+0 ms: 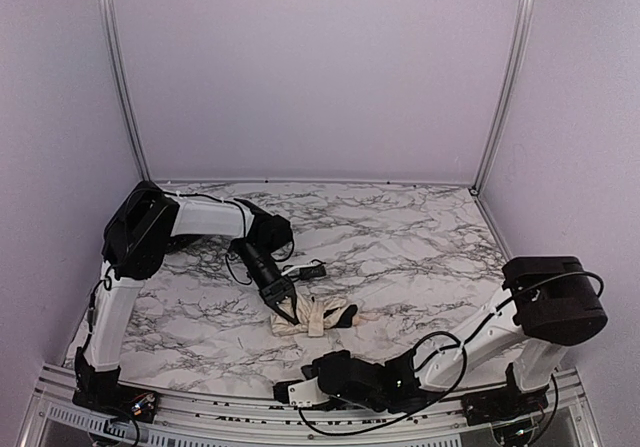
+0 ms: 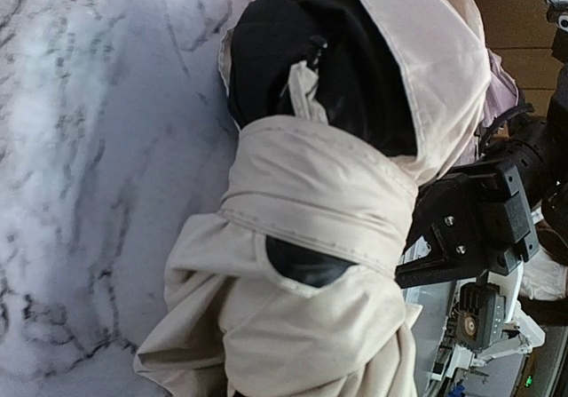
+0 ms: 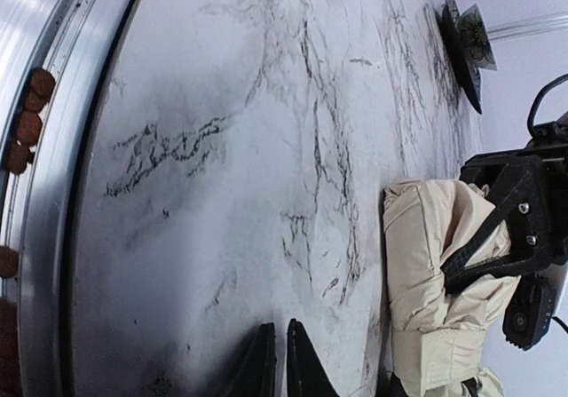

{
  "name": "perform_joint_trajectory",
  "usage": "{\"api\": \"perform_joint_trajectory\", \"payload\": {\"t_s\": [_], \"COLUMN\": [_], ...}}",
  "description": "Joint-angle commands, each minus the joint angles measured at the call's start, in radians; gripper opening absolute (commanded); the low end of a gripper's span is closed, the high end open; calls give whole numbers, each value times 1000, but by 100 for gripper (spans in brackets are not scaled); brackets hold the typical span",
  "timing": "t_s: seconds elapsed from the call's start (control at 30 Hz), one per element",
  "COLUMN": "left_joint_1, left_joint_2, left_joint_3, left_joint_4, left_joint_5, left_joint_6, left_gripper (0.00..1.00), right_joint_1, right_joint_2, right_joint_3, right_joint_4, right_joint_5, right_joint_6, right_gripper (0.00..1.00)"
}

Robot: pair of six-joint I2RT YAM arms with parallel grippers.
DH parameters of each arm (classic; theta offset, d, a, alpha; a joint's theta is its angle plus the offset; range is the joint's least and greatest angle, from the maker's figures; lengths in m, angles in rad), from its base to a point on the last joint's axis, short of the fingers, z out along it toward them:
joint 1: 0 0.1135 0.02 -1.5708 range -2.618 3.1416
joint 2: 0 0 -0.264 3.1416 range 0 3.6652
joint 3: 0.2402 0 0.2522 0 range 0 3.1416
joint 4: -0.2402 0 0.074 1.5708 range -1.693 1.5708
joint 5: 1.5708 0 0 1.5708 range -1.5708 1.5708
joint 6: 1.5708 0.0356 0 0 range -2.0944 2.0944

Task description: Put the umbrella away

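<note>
A white and grey marble tabletop (image 1: 420, 247) is seen, with plain pale walls (image 1: 320, 67) around it. The left arm (image 1: 205, 217) is stretched from the left side toward the middle. The right arm (image 1: 470, 337) is laid low along the near edge, and its end is turned to the left.

The umbrella (image 1: 318, 317) is found near the middle of the tabletop, a little toward the near edge. It is folded into a small, crumpled cream bundle and is lying flat. In the left wrist view, a cream band (image 2: 319, 202) is seen wrapped around it, and black cloth (image 2: 302, 59) is seen inside the folds.

The left fingers (image 1: 283, 307) are set at the left end of the umbrella. They are pushed into the cloth and clenched on it. The right fingers (image 3: 260, 370) are kept just above the tabletop, a little way from the umbrella. They are almost pressed together, with only a thin gap, and nothing is held between them.
</note>
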Motion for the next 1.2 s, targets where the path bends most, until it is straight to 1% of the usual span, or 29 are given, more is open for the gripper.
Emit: {"api": "perform_joint_trajectory", "payload": {"t_s": [0.0,0.1,0.2,0.23,0.33,0.37,0.43,0.47,0.53,0.63,0.8,0.93,1.07,1.17], "left_joint_1": [14,2,-14,-20,-33,-34,-34,-36,-37,-39,-40,-44,-50,-51], "left_joint_2": [122,113,101,96,86,85,87,88,90,87,86,85,83,82], "left_joint_3": [-76,-76,-71,-69,-69,-70,-72,-72,-72,-72,-68,-69,-70,-72], "left_joint_4": [117,117,118,118,117,117,117,117,116,113,110,104,100,99], "left_joint_5": [-528,-534,-537,-537,-534,-534,-536,-537,-537,-535,-534,-538,-542,-539], "left_joint_6": [-56,-55,-51,-47,-33,-31,-31,-30,-33,-31,-29,-29,-27,-22], "left_gripper": [0,0,0,0,0,0,0,0,0,0,0,0,0,0], "right_joint_1": [-23,-6,24,21,-25,-43,-68,-75,-100,-159,-235,-274,-305,-317], "right_joint_2": [16,-45,-134,-173,-288,-324,-355,-360,-343,-292,-200,-103,-43,-2], "right_joint_3": [-41,22,102,125,150,149,138,133,154,207,263,325,353,351], "right_joint_4": [-333,-431,-514,-532,-557,-555,-534,-519,-519,-539,-521,-534,-533,-528], "right_joint_5": [-26,-28,-43,-74,-176,-188,-175,-155,-162,-170,-135,-103,-92,-30], "right_joint_6": [-40,-11,27,46,85,91,82,68,51,49,-11,-43,-71,-97], "right_gripper": [8,11,18,22,40,45,58,62,67,68,68,68,66,65]}}
